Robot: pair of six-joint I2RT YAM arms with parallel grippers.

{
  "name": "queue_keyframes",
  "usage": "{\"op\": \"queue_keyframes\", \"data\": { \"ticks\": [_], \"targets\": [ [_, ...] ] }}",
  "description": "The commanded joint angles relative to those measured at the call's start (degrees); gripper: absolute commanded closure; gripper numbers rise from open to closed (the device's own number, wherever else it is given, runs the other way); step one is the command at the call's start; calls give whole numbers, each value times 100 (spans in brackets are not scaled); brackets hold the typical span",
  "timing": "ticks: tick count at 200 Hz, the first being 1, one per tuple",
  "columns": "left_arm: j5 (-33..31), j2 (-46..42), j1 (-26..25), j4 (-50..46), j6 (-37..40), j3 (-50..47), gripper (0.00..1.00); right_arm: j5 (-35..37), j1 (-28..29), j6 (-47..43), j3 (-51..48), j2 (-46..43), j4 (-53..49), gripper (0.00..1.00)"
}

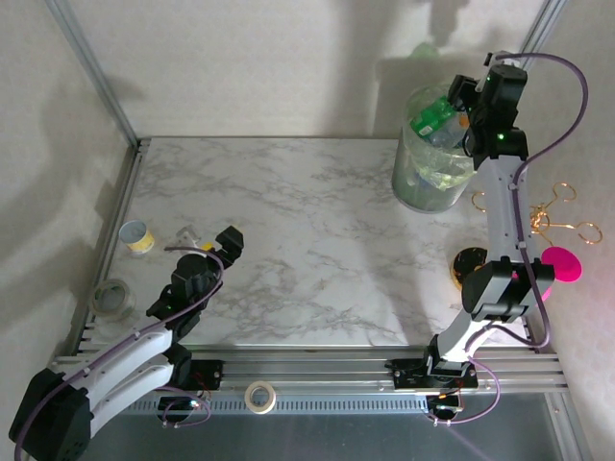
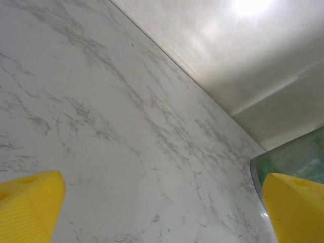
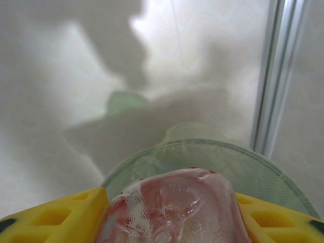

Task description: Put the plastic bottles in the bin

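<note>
At the far left edge of the marble table (image 1: pixel 288 211), a grey tape roll (image 1: pixel 113 298) is seen lying flat, and a yellow-banded cup (image 1: pixel 137 236) is stood upright just beyond it. A small yellow patch (image 1: pixel 189 233) to the right of the cup is a fingertip of the left gripper (image 1: pixel 229 240). That gripper is positioned low over the near-left part of the table. In the left wrist view its yellow fingertips (image 2: pixel 30 207) are spread wide apart with nothing between them, and marble is seen through the gap. A white tape roll (image 1: pixel 258 396) rests on the rail at the near edge, between the two arm bases.

The bin (image 1: pixel 428 168), translucent and lined with a pale green bag, is stood at the far right of the table, well apart from the left gripper. Green bottles (image 1: pixel 432 115) are piled inside it up to the rim. The right gripper (image 1: pixel 464 101) is poised above the bin's right side. In the right wrist view its yellow fingers (image 3: pixel 55 217) are clamped on a clear red-labelled bottle (image 3: pixel 174 197), with the bin's rim just below. An aluminium post (image 3: pixel 278 76) stands behind the bin. Beside the right arm a dark round object (image 1: pixel 471 264), gold wire hooks (image 1: pixel 557 216) and a pink disc (image 1: pixel 562 264) are seen.
</note>
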Motion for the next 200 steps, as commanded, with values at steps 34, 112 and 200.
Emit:
{"op": "queue_keyframes", "data": {
  "ticks": [34, 112, 200],
  "targets": [
    [-202, -368, 83, -319, 127, -116, 1, 139, -148, 355, -401, 212, 360, 49],
    [-222, -538, 126, -512, 147, -112, 0, 328, -176, 472, -160, 190, 229, 16],
    [-296, -466, 228, -453, 313, -17, 0, 24, 397, 248, -713, -995, 547, 1]
  ]
}}
